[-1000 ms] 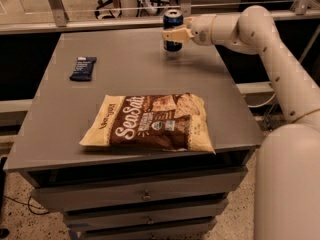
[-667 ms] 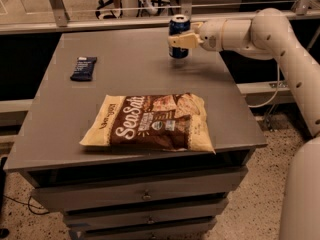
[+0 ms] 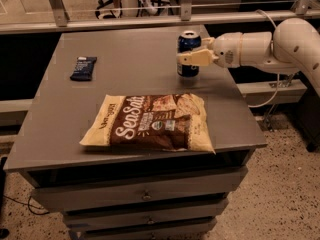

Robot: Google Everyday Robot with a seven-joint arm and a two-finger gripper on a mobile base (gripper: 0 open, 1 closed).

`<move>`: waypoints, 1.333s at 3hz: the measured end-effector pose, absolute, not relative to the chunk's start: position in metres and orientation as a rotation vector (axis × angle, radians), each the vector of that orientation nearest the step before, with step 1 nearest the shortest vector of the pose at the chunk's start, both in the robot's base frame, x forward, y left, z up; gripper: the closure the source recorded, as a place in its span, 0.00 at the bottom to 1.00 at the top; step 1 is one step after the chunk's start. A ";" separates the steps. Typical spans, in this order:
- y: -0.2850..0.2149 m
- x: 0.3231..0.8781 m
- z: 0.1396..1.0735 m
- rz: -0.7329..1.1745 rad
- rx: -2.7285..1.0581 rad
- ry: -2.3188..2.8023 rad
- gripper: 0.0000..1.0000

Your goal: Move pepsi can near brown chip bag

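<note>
Grey and matte, the table (image 3: 135,49) fills most of the camera view, its flat top sitting over a stack of drawers (image 3: 145,194) on a speckled floor (image 3: 282,184), with a metal rail (image 3: 125,21) running along the far edge. From the right, the white robot arm (image 3: 260,46) reaches in over the far right part of the top. The brown chip bag (image 3: 152,121) lies flat near the front edge, its script facing up. Beyond it, apart from the bag and towards the far right, stands the pepsi can (image 3: 189,41), upright; whether its base touches the top I cannot tell. The gripper (image 3: 190,58) has the can clamped, one cream finger (image 3: 196,58) lying across its front. A dark snack bar (image 3: 83,68) rests at the far left, well apart from everything else. Compared with a second ago, the can and gripper have come nearer to the bag and a little to the right, while the bag and snack bar lie where they were.
</note>
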State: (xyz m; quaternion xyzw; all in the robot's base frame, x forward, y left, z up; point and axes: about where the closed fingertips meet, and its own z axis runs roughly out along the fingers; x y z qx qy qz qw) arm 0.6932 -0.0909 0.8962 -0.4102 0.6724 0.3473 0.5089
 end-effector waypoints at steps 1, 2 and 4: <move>-0.101 0.669 0.893 0.874 -0.996 1.659 0.84; -0.107 0.652 0.889 0.900 -0.997 1.690 0.59; -0.111 0.638 0.887 0.925 -0.995 1.709 0.13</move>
